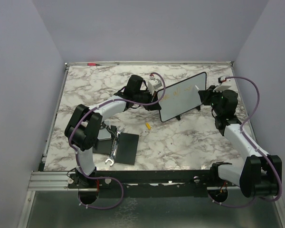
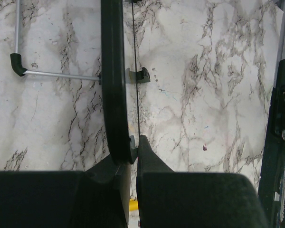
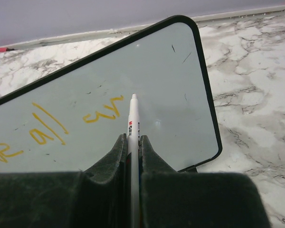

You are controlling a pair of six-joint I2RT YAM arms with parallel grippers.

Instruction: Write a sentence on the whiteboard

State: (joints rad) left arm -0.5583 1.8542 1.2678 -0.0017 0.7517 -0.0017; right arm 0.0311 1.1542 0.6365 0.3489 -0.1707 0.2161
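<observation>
The whiteboard (image 1: pixel 183 97) stands tilted on its prop stand at the table's centre right. The sentence (image 1: pixel 173 92) is yellow-orange lettering on its left half. My left gripper (image 1: pixel 159 95) is shut on the board's left edge. In the left wrist view the fingers (image 2: pixel 134 145) pinch the black frame (image 2: pixel 112 80) edge-on. My right gripper (image 1: pixel 205 95) is shut on a white marker (image 3: pixel 133 128). The marker's tip points at the board (image 3: pixel 175 85) just right of the last letters (image 3: pixel 102 111). I cannot tell if the tip touches.
A flat black square pad (image 1: pixel 126 147) and a silver wrench (image 1: pixel 113 151) lie front left. A yellow marker cap (image 1: pixel 147 126) lies in front of the board. A red marker (image 1: pixel 92 63) lies on the back rail. The stand's wire leg (image 2: pixel 57 74) rests on the marble.
</observation>
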